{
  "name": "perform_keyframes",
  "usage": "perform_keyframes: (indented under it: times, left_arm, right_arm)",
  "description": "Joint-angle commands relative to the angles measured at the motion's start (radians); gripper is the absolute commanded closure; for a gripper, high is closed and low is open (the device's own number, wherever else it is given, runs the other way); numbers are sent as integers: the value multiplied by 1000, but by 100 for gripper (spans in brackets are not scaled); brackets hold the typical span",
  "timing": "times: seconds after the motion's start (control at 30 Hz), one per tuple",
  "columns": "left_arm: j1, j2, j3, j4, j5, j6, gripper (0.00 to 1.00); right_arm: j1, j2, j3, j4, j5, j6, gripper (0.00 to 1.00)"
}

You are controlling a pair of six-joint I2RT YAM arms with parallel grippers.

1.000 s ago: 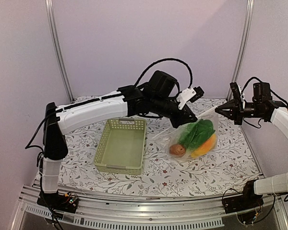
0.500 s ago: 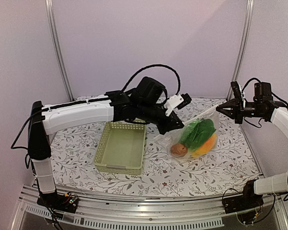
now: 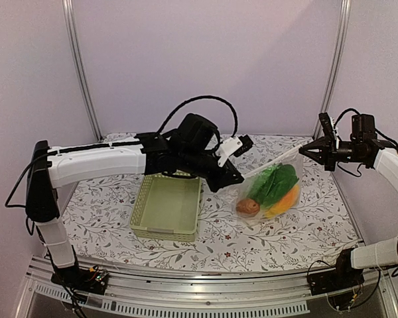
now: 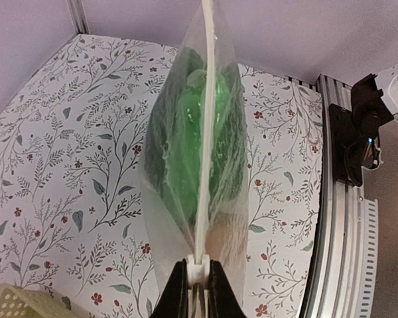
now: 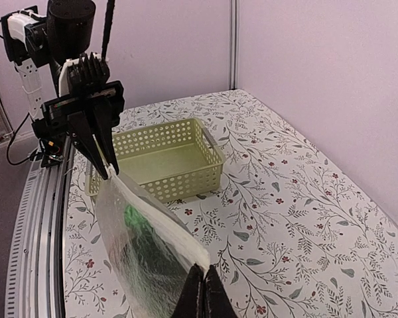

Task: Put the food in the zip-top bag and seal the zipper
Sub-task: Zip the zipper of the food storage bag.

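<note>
The zip-top bag [image 3: 273,187] hangs over the table's right half, stretched between both grippers. Inside it lies the food: green leaves [image 3: 273,182], an orange-yellow piece [image 3: 286,201] and a brown piece [image 3: 247,207]. My left gripper [image 3: 234,179] is shut on the white slider at the left end of the zipper [image 3: 272,162]. In the left wrist view the zipper [image 4: 204,132] runs straight away from the left gripper [image 4: 199,270], with green food [image 4: 186,132] behind the plastic. My right gripper [image 3: 305,151] is shut on the bag's right top corner; the right wrist view shows the right gripper [image 5: 203,269] pinching it.
A pale green lattice basket [image 3: 167,202] stands left of the bag, under the left arm, and has nothing in it. The metal rail [image 3: 186,298] runs along the near edge. Walls and frame posts close in the back and sides.
My left gripper has slid leftwards along the zipper, away from the right gripper, and the arm has drawn back with it. The right gripper has held still.
</note>
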Motion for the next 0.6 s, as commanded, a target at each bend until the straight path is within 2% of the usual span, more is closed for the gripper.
perform_keyframes:
  times: [0.0, 0.57]
  left_arm:
    - [22, -24, -25, -70, -21, -1, 97]
    - [30, -45, -81, -76, -20, -6, 93]
  right_arm:
    - [-27, 10, -6, 45, 22, 15, 100]
    - [-27, 19, -4, 45, 15, 21, 100]
